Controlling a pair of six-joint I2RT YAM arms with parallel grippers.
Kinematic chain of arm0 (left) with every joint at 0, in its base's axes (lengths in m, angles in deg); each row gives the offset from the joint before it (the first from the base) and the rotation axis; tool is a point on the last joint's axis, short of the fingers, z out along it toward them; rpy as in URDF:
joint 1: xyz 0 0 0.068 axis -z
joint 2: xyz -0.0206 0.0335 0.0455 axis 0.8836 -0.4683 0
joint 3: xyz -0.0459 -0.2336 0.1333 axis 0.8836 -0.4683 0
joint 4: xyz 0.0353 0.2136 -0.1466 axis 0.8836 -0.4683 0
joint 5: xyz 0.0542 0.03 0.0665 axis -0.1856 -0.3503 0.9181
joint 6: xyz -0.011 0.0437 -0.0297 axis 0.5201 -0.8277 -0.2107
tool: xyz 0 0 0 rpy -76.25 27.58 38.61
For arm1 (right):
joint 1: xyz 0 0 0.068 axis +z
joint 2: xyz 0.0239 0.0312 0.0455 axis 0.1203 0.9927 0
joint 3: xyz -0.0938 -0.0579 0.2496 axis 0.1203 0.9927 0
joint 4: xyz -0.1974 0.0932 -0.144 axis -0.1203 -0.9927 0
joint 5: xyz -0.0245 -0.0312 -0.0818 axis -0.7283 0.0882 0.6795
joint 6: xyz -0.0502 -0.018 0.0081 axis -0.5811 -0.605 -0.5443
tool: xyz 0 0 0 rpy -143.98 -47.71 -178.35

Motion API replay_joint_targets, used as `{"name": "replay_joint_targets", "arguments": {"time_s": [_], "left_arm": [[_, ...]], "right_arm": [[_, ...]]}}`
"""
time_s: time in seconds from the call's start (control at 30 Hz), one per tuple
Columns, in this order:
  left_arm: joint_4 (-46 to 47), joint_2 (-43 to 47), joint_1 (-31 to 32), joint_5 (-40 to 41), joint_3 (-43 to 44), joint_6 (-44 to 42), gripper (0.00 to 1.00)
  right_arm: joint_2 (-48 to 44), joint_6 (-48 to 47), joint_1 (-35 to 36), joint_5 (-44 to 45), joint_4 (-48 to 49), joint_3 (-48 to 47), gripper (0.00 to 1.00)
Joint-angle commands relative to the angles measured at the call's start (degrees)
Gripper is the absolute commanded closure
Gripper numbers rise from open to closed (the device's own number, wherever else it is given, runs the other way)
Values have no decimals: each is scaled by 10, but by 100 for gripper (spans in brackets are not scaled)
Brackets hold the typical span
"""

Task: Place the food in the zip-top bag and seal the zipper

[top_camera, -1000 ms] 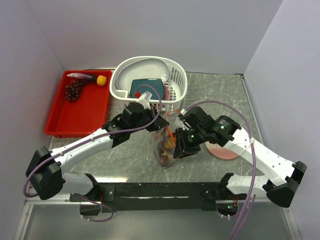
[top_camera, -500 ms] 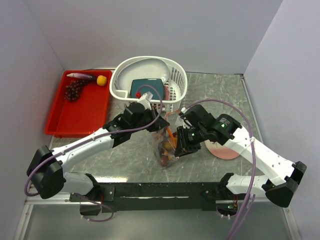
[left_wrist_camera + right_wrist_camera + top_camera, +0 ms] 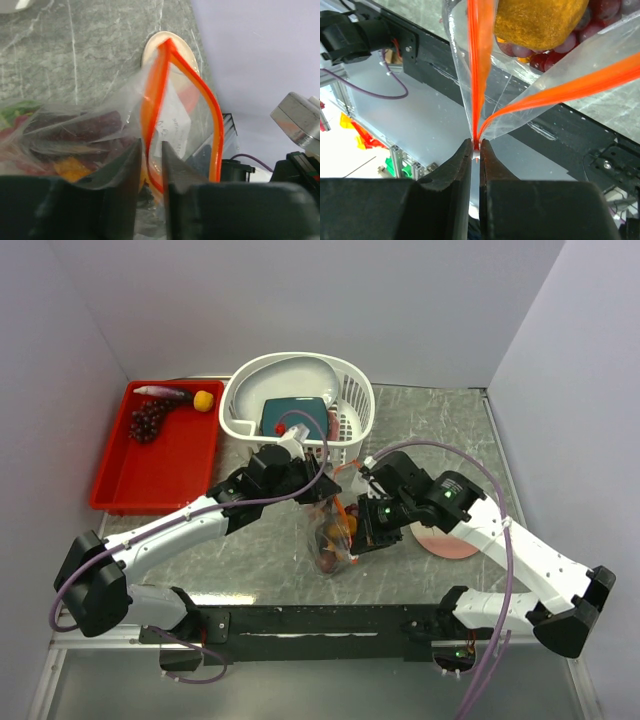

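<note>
1. The left arm (image 3: 170,525) reaches from the near-left corner over the counter (image 3: 250,550) to its middle. The right arm (image 3: 500,535) bends in from the near-right corner to meet it, so the two wrists face each other.
2. The zip-top bag (image 3: 331,540) hangs between the wrists with its mouth gaping. It is in front of the white slotted basket (image 3: 355,410) and just beside the pink plate (image 3: 440,543).
3. The left fingers (image 3: 120,175) stand slightly apart. One side of the zipper (image 3: 212,115) runs down through the narrow gap and seems to lie loose there rather than pinched.
4. The right fingers (image 3: 450,170) are pressed together on the end of the zipper, where its two sides meet in a point.
5. Inside the bag are a yellow-orange fruit (image 3: 540,20) and dark red grapes (image 3: 602,10). The left wrist view adds a dark purple piece, blurred by crinkled film.
6. On the red tray (image 3: 160,470) at the far left lie a grape bunch (image 3: 147,421), an eggplant (image 3: 163,392) and a yellow fruit (image 3: 203,400).
7. From above, the fingers of both arms show. The right arm hides part of the plate. Whether the bag's bottom touches the counter cannot be told.
</note>
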Motion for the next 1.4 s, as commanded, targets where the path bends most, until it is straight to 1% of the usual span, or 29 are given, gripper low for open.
{"name": "replay_joint_targets", "arguments": {"time_s": [0.0,0.03,0.1,0.13,0.2,0.23,0.3,0.4,0.43,0.47,0.5,0.53,0.63,0.8,0.93,0.97,1.03,1.17,1.3,1.37], "left_arm": [[9,22,2,-23,13,-70,64],[9,37,2,-24,9,-80,53],[11,57,4,-31,-9,-115,43],[11,81,12,-28,-15,-126,36],[13,109,19,-7,-39,-150,35],[15,135,28,2,-47,-154,36],[30,160,38,20,-80,-158,39],[48,204,65,43,-123,-158,50],[63,220,83,50,-142,-158,55],[68,227,95,58,-149,-163,58],[72,239,109,81,-155,-167,60],[79,242,138,91,-160,-172,63],[93,254,184,152,-190,-183,65],[134,245,226,195,-207,-213,66],[153,216,275,245,-204,-237,63],[156,210,281,261,-204,-240,62],[169,198,296,270,-203,-245,59],[174,177,320,302,-192,-262,57],[177,160,346,349,-186,-277,56],[184,155,356,357,-184,-282,55]], "right_arm": [[-26,16,-3,-16,38,12,100],[-28,17,-5,-17,39,12,100],[-29,19,-11,-16,37,13,100],[-29,18,-14,-16,35,12,100],[-27,16,-22,-16,31,4,100],[-24,15,-24,-15,29,-1,100],[-20,14,-30,-18,25,-11,100],[-12,17,-36,-31,26,-17,100],[-9,19,-38,-33,26,-18,100],[-7,21,-39,-34,25,-20,100],[-5,22,-42,-36,23,-21,100],[-2,26,-46,-40,22,-22,100],[-2,39,-56,-44,19,-29,100],[-5,63,-75,-58,17,-26,100],[-6,86,-89,-74,18,-14,100],[-7,92,-90,-77,19,-9,100],[-5,103,-94,-80,19,-6,100],[0,118,-95,-93,22,-4,100],[7,120,-95,-87,15,-15,100],[9,122,-96,-90,16,-15,100]]}}
